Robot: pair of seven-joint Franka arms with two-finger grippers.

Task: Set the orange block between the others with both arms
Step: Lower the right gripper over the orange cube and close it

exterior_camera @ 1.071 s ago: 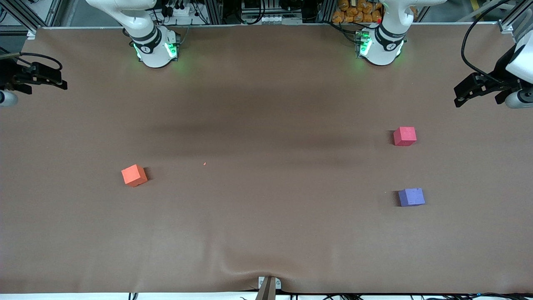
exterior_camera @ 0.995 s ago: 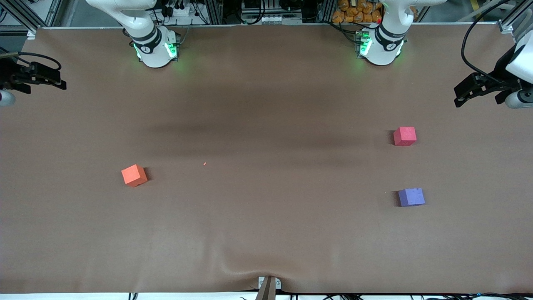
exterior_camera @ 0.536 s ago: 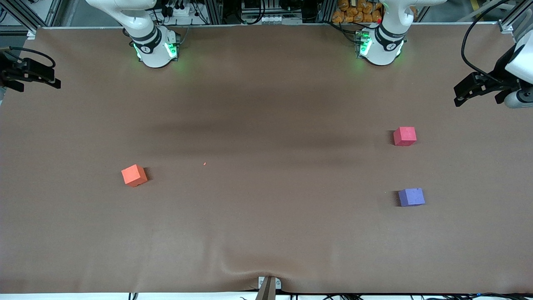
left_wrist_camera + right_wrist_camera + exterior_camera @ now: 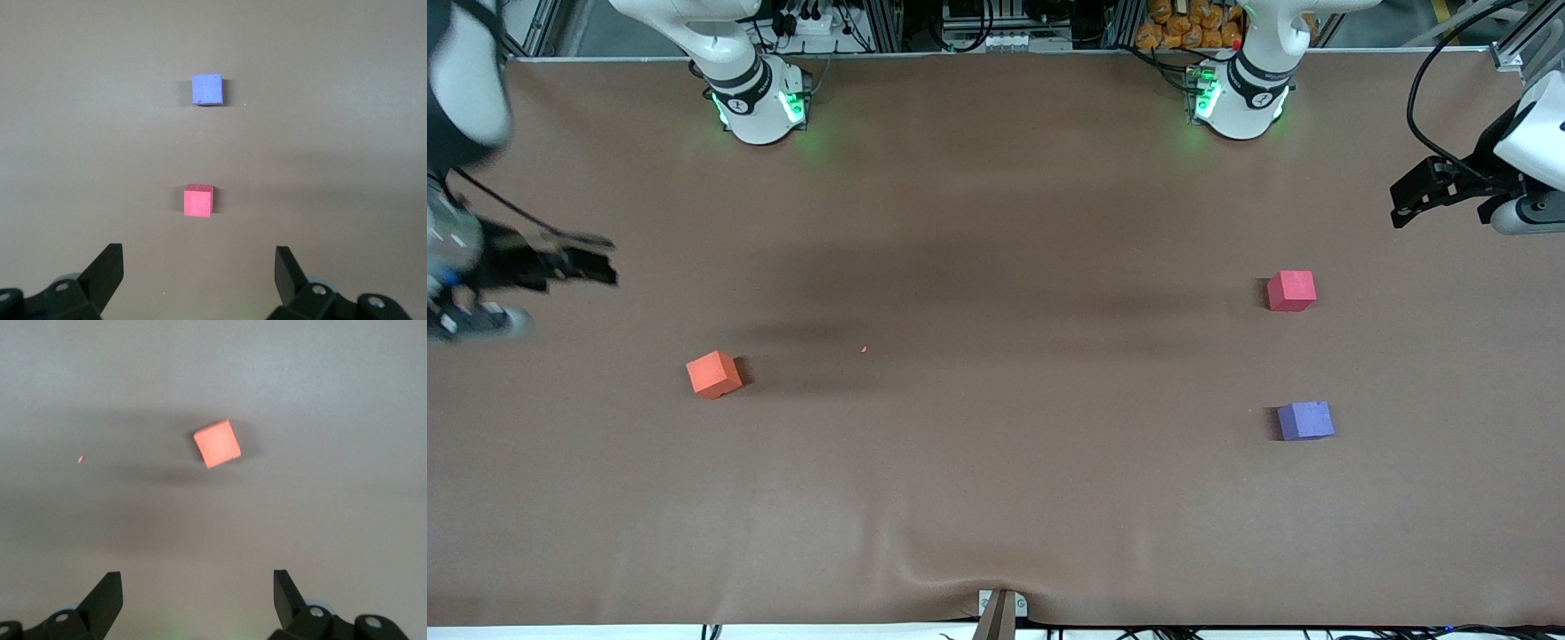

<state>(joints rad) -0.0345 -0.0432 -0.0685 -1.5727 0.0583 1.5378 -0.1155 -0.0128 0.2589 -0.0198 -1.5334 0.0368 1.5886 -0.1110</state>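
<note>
The orange block [image 4: 713, 374] [image 4: 217, 443] lies on the brown table toward the right arm's end. The pinkish-red cube [image 4: 1291, 291] [image 4: 199, 201] and the purple-blue cube [image 4: 1305, 420] [image 4: 207, 90] lie toward the left arm's end, the purple-blue one nearer the front camera, with bare table between them. My right gripper [image 4: 591, 258] [image 4: 198, 593] is open and empty in the air at the right arm's end of the table, apart from the orange block. My left gripper [image 4: 1400, 206] [image 4: 199, 270] hangs open and empty at the left arm's end of the table, apart from the pinkish-red cube.
A tiny orange crumb [image 4: 863, 349] [image 4: 81, 459] lies on the table beside the orange block. The two green-lit arm bases [image 4: 760, 102] [image 4: 1238, 98] stand along the table's edge farthest from the front camera. A small metal bracket [image 4: 1001, 609] sits at the nearest edge.
My right arm has swung in over its end of the table, bringing its gripper closer to the orange block. The left gripper has shifted only slightly. The cubes have not moved.
</note>
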